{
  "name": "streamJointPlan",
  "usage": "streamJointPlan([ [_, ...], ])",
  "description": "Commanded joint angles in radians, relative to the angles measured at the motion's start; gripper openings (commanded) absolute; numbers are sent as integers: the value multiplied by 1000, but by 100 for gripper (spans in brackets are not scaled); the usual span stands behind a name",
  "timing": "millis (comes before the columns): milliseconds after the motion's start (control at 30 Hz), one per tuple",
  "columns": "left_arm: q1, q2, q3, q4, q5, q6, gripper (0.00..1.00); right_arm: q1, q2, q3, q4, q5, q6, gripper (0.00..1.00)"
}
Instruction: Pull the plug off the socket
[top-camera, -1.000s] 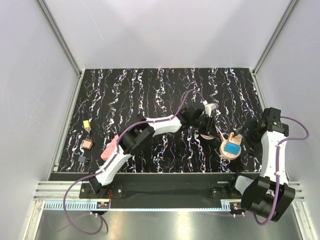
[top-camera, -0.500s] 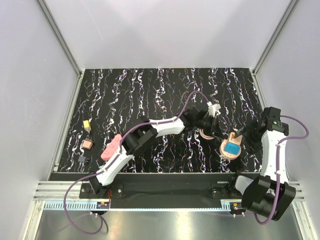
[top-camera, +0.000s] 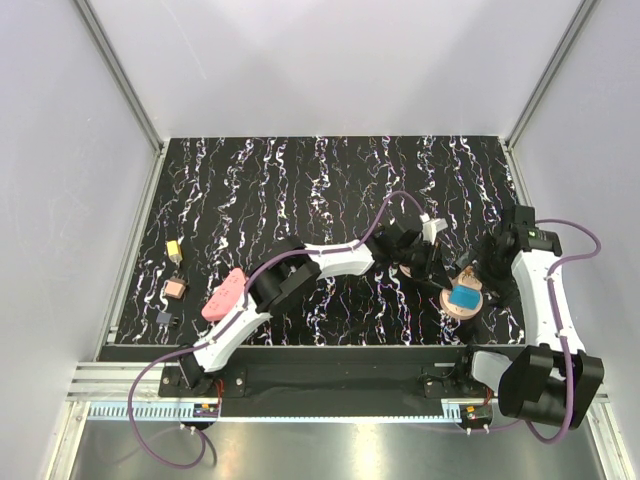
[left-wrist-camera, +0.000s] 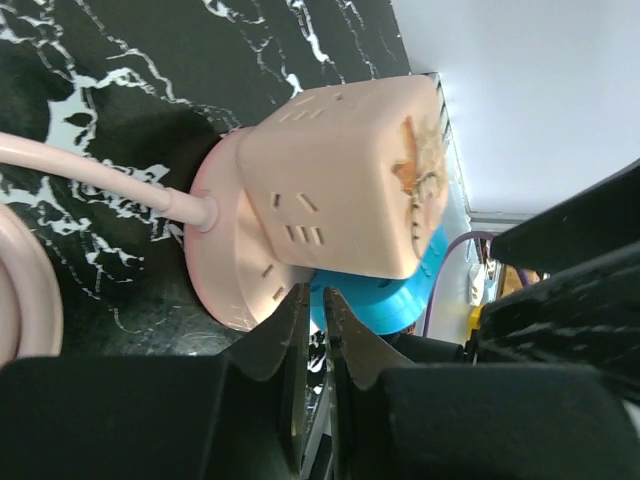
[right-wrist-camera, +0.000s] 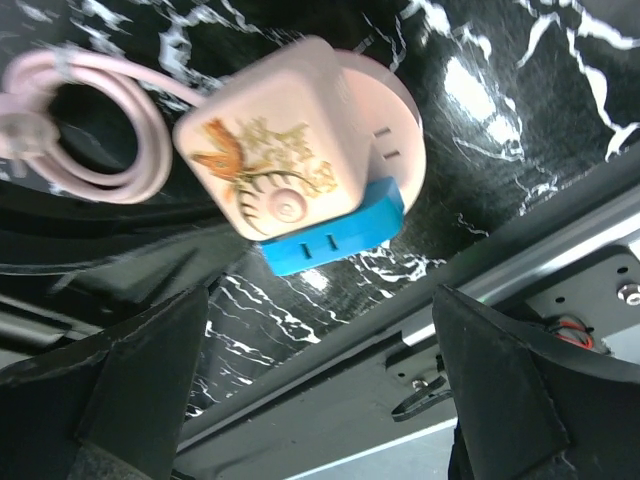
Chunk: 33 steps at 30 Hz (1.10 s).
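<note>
The pink socket (top-camera: 455, 296) stands on its round base at the table's right front, with the blue plug (top-camera: 466, 298) stuck in its side. The left wrist view shows the socket (left-wrist-camera: 340, 170) close up and the plug (left-wrist-camera: 385, 305) under it. My left gripper (left-wrist-camera: 313, 300) is just short of the plug, jaws nearly together with nothing between them. In the right wrist view the socket (right-wrist-camera: 290, 150) and plug (right-wrist-camera: 335, 235) lie ahead of my right gripper (right-wrist-camera: 320, 400), whose fingers (right-wrist-camera: 130, 400) are spread wide apart and clear of both.
The socket's pink cord (right-wrist-camera: 90, 130) lies coiled to its left. Three small parts sit at the table's left edge: a yellow-and-black one (top-camera: 173, 250), a pink one (top-camera: 174, 289) and a black one (top-camera: 167, 319). A metal rail (right-wrist-camera: 560, 270) runs along the near edge.
My left arm has stretched further right to the socket and its jaws have narrowed. My right gripper has barely moved and is still spread wide.
</note>
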<state>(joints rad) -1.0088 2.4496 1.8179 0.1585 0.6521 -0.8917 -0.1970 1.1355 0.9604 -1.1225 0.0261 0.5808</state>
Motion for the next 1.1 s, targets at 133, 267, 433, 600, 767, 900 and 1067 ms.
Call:
streamJointPlan([
  [133, -2, 35, 37, 36, 34, -9, 15, 33, 3, -31, 15, 60, 37, 94],
  [267, -2, 42, 40, 38, 34, -9, 14, 36, 12, -45, 29, 52, 31, 83],
  [433, -2, 51, 43, 33, 37, -7, 14, 50, 30, -46, 40, 40, 19, 77],
  [600, -2, 57, 46, 16, 32, 5, 14, 65, 38, -26, 33, 66, 19, 86],
  [767, -2, 65, 58, 10, 40, 4, 14, 71, 52, -5, -3, 75, 25, 87],
  [900, -2, 61, 61, -2, 37, 14, 14, 71, -28, -40, 23, 100, 91, 79],
  [1067, -2, 61, 58, -2, 38, 14, 14, 71, 9, -46, 21, 66, 91, 78],
])
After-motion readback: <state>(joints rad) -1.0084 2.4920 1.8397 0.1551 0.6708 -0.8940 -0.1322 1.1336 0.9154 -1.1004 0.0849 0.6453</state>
